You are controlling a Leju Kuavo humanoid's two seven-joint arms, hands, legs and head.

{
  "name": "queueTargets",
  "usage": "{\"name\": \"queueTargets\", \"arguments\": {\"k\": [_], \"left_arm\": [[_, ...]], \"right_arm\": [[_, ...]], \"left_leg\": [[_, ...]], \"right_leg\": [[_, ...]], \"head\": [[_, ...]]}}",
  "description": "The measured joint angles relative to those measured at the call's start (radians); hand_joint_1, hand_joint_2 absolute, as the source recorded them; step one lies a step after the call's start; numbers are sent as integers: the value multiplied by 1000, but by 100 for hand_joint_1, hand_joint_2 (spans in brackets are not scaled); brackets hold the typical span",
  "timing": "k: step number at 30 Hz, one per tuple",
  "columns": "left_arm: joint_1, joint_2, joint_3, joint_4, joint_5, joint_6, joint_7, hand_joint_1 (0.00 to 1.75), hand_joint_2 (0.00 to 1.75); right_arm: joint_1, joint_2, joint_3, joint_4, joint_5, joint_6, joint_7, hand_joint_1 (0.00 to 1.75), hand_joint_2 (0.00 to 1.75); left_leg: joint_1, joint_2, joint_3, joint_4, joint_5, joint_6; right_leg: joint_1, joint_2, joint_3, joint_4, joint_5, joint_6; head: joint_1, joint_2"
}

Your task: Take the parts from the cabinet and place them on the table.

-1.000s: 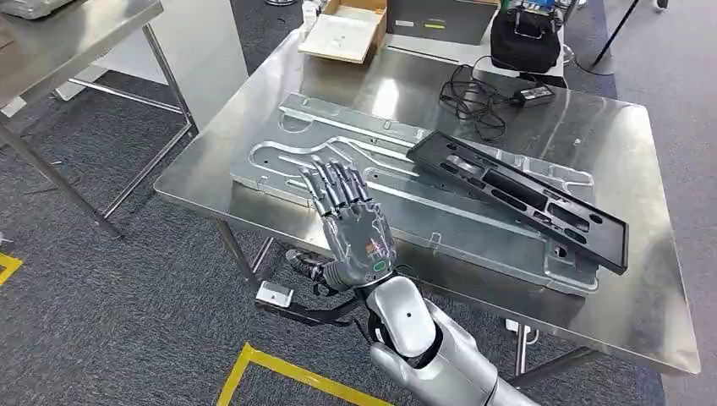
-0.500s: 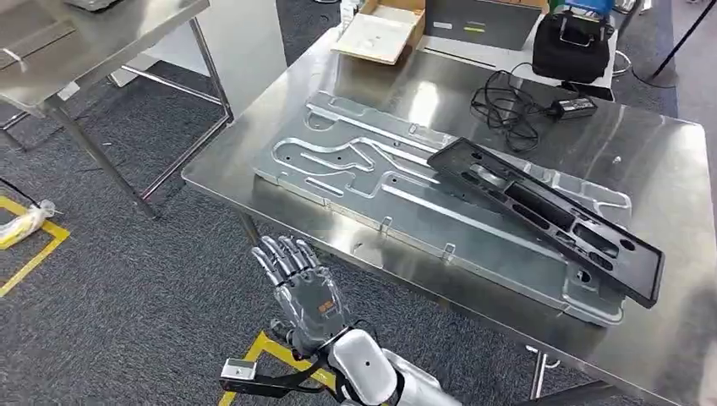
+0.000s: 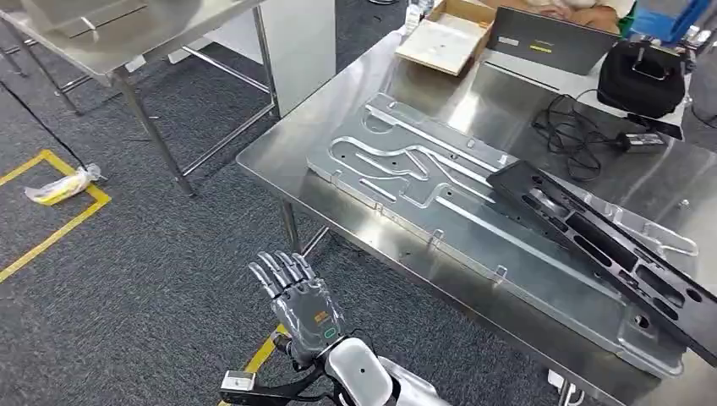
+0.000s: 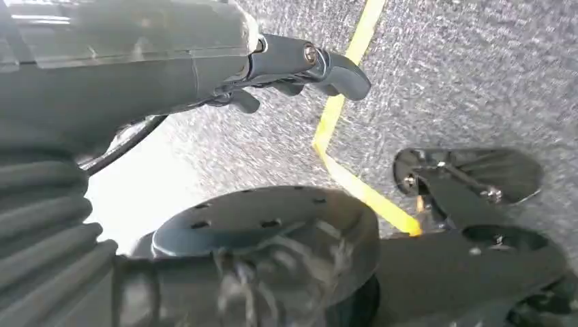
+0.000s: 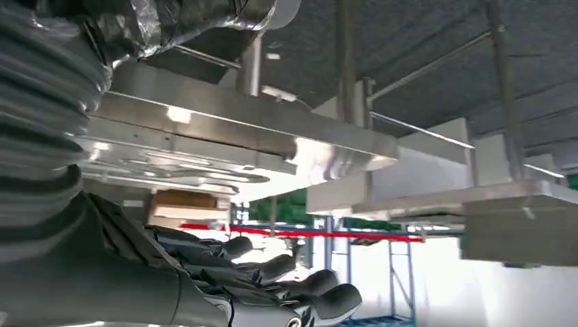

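Note:
A large silver machined plate point(image 3: 423, 182) lies flat on the steel table point(image 3: 275, 156). A long black frame part point(image 3: 609, 245) rests slantwise across the plate's right end. My right hand point(image 3: 296, 300) hovers over the carpet in front of the table's near edge, fingers straight and apart, holding nothing. In the right wrist view its dark fingers point(image 5: 286, 269) stretch out beside the table's edge point(image 5: 238, 122). My left hand point(image 4: 300, 65) hangs low over the floor with nothing in it.
A cardboard box point(image 3: 448, 38), a black bag point(image 3: 647, 76) and a coiled cable with adapter point(image 3: 583, 131) sit at the table's far side. A second steel table point(image 3: 127, 42) stands at the left. Yellow tape point(image 3: 51, 228) and a crumpled wrapper point(image 3: 59, 186) mark the carpet.
The camera has swung left, so the table has slid rightward in the picture. My right hand has dropped from above the silver plate to below the table's near edge.

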Motion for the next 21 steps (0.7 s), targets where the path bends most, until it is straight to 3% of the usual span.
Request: {"name": "queueTargets", "arguments": {"k": [1, 2, 5, 6, 7, 8, 10, 11, 12, 13, 14, 15, 16, 17, 18, 21], "left_arm": [[0, -3, 0, 0, 1, 0, 0, 0, 0], [-3, -4, 2, 0, 8, 3, -6, 0, 0], [2, -5, 12, 0, 16, 6, -18, 0, 0], [2, -3, 14, 0, 16, 9, -18, 0, 0], [2, -3, 15, 0, 16, 9, -17, 0, 0], [0, -2, 15, 0, 13, 11, -13, 0, 0], [-1, -2, 15, 0, 9, 12, -17, 0, 0], [-1, -1, 15, 0, 7, 14, -24, 0, 0], [1, 0, 15, 0, 1, 14, -31, 0, 0], [2, 1, 16, 0, -3, 14, -33, 0, 0], [2, 3, 16, 0, -7, 14, -34, 0, 0], [2, 3, 16, 0, -9, 13, -35, 0, 0], [1, 3, 16, 0, -10, 12, -39, 0, 0], [-2, 3, 15, 0, -12, 10, -47, 0, 0], [-2, 3, 15, 0, -13, 9, -53, 0, 0], [0, 3, 15, 0, -17, 7, -60, 0, 0]], "right_arm": [[-1, 0, 2, 1, -1, 1, 0, 0, 175], [0, 0, 3, 3, -2, 3, 0, 0, 175], [0, -1, 3, 4, -4, 10, 3, 0, 175], [-1, 2, 3, 3, -4, 12, 3, 0, 175], [-1, 2, 4, 3, -5, 15, 3, 0, 175], [-2, 2, 5, 3, -6, 16, 3, 0, 175], [1, -1, 5, 4, -7, 19, 4, 0, 175], [4, -3, 5, 4, -8, 20, 5, 0, 175], [5, -3, 6, 4, -9, 22, 5, 0, 175], [5, -3, 6, 4, -9, 26, 5, 0, 175], [4, -3, 7, 4, -10, 27, 5, 0, 175], [4, -3, 7, 4, -10, 30, 5, 0, 175], [4, -3, 8, 3, -10, 34, 5, 0, 175], [3, -4, 8, 2, -10, 36, 5, 0, 175], [3, -5, 8, 1, -11, 36, 5, 0, 175], [1, -5, 9, -5, -16, 36, 6, 0, 175]], "left_leg": [[5, -8, -2, 0, 0, -1], [-1, -20, -8, 4, 2, -8], [15, -50, -14, -8, 10, -32], [7, -49, -17, -6, 8, -37], [5, 10, -20, 12, -3, -39], [4, 50, -45, 64, -39, -41], [6, 69, -118, 209, -108, -48], [7, 72, -150, 272, -128, -52], [8, 75, -159, 290, -122, -55], [9, 78, -142, 258, -92, -57], [10, 84, -102, 185, -50, -57], [11, 98, -52, 94, -9, -57], [10, 131, -10, 13, 6, -55], [-1, 145, -4, 7, -6, -45], [1, 129, -7, 6, -3, -35], [-1, 106, -9, 0, 1, -18]], "right_leg": [[-1, 55, 25, -66, 14, -10], [-3, 80, 31, -82, 13, -14], [8, 52, 34, -86, 12, -19], [-6, 38, 44, -106, 19, -25], [-5, 21, 54, -117, 23, -27], [-4, 6, 58, -120, 24, -33], [-1, -27, 58, -118, 21, -36], [-1, -45, 57, -116, 19, -37], [-1, -58, 57, -114, 16, -36], [-1, -72, 58, -112, 13, -34], [-2, -83, 59, -108, 10, -31], [-3, -93, 60, -103, 5, -26], [-3, -101, 61, -96, -1, -20], [8, -109, 58, -90, -7, -11], [7, -111, 59, -89, -8, -8], [6, -133, 67, -94, -9, 6]], "head": [[0, 0], [-2, 0], [-1, 0], [-1, 0], [-2, 0], [-7, 0], [-7, 0], [-7, 0], [-7, 0], [-8, 0], [-7, 0], [-8, 0], [-7, 0], [-8, 0], [-5, 0], [-6, 0]]}}
